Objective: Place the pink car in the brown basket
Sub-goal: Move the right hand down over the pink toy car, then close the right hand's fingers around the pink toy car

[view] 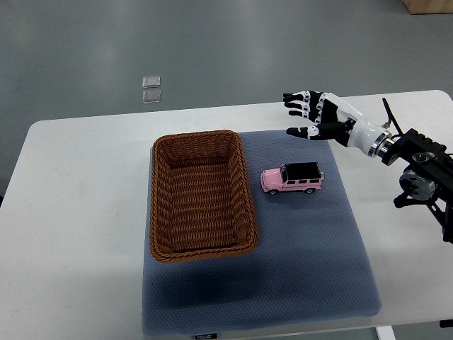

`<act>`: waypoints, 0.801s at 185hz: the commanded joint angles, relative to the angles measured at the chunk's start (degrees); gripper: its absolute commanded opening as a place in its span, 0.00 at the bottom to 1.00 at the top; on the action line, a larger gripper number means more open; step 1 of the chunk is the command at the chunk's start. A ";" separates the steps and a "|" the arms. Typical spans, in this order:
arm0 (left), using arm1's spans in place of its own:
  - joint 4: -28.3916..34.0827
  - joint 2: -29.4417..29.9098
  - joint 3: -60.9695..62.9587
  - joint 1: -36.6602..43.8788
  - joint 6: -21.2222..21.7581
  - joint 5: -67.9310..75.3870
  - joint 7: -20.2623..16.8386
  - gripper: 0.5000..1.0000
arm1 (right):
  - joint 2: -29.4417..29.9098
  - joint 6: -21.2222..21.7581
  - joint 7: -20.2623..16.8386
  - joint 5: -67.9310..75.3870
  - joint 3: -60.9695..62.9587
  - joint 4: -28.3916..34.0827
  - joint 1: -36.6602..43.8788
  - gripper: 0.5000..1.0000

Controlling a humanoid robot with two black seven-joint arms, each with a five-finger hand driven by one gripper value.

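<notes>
A pink toy car (291, 178) with a black roof stands on its wheels on the grey-blue mat (304, 269), just right of the brown wicker basket (201, 195). The basket holds nothing. My right hand (306, 113) hovers over the mat's far right corner, up and slightly right of the car, well apart from it. Its fingers are spread and hold nothing. The right arm (417, 159) comes in from the right edge. My left arm does not show.
The mat lies on a white table (78, 212) whose far edge runs behind the basket. Two small clear squares (151, 89) lie on the grey floor beyond the table.
</notes>
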 commanded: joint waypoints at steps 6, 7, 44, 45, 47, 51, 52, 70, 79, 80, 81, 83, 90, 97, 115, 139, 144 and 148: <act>0.00 0.00 0.06 0.00 0.00 0.00 0.02 1.00 | -0.69 1.56 2.20 -4.69 -0.46 0.39 0.17 0.82; 0.00 0.00 0.06 0.00 -0.09 0.00 0.02 1.00 | -0.69 1.73 2.46 -5.13 -0.63 0.39 0.17 0.82; 0.00 0.00 0.15 0.00 0.00 0.00 0.02 1.00 | -2.36 1.73 7.03 -15.94 -4.32 1.44 0.44 0.82; 0.00 0.00 0.15 0.00 0.00 0.00 0.02 1.00 | -2.36 1.73 7.03 -15.94 -4.32 1.45 0.44 0.82; 0.00 0.00 0.15 0.00 0.00 0.09 0.02 1.00 | -2.45 1.73 7.20 -16.47 -4.50 1.53 0.44 0.82; 0.00 0.00 0.15 0.00 0.00 0.00 0.02 1.00 | -2.45 1.64 7.47 -17.53 -4.76 1.71 0.52 0.82; 0.00 0.00 0.15 0.00 0.00 0.00 0.02 1.00 | -2.45 1.64 7.64 -17.96 -4.85 1.80 0.61 0.82; 0.00 0.00 0.15 0.00 0.00 0.00 0.02 1.00 | -2.63 0.94 8.43 -21.21 -6.70 2.15 1.14 0.82; 0.00 0.00 0.15 0.00 0.00 0.00 0.02 1.00 | -2.89 -0.38 8.96 -22.36 -7.84 2.15 1.23 0.82; 0.00 0.00 0.15 0.00 0.00 0.00 0.02 1.00 | -3.07 -0.73 9.14 -22.53 -8.10 2.15 1.23 0.82; 0.00 0.00 0.15 0.00 0.00 0.00 0.02 1.00 | -3.07 -0.73 9.14 -22.54 -8.10 2.15 1.23 0.82; 0.00 0.00 0.15 0.00 0.00 0.00 0.02 1.00 | -3.24 -1.08 9.40 -22.80 -8.37 2.15 1.23 0.82; 0.00 0.00 0.15 0.00 0.00 0.00 0.02 1.00 | -3.68 -2.48 9.93 -23.59 -9.68 2.15 1.31 0.82; 0.00 0.00 0.15 0.00 0.00 0.00 0.02 1.00 | -3.77 -3.63 10.11 -24.20 -10.74 2.15 1.49 0.82; 0.00 0.00 0.15 0.00 0.00 0.00 0.02 1.00 | -4.03 -7.05 10.63 -25.61 -15.04 2.06 2.81 0.82; 0.00 0.00 0.06 0.00 0.00 0.00 0.02 1.00 | -4.91 -11.80 11.16 -25.87 -20.05 1.62 4.30 0.82; 0.00 0.00 0.06 0.00 0.00 0.00 0.02 1.00 | -5.44 -12.59 11.34 -25.87 -20.85 1.53 4.39 0.82; 0.00 0.00 0.06 0.00 0.00 0.00 0.02 1.00 | -5.97 -13.47 11.51 -25.87 -21.73 1.45 4.39 0.82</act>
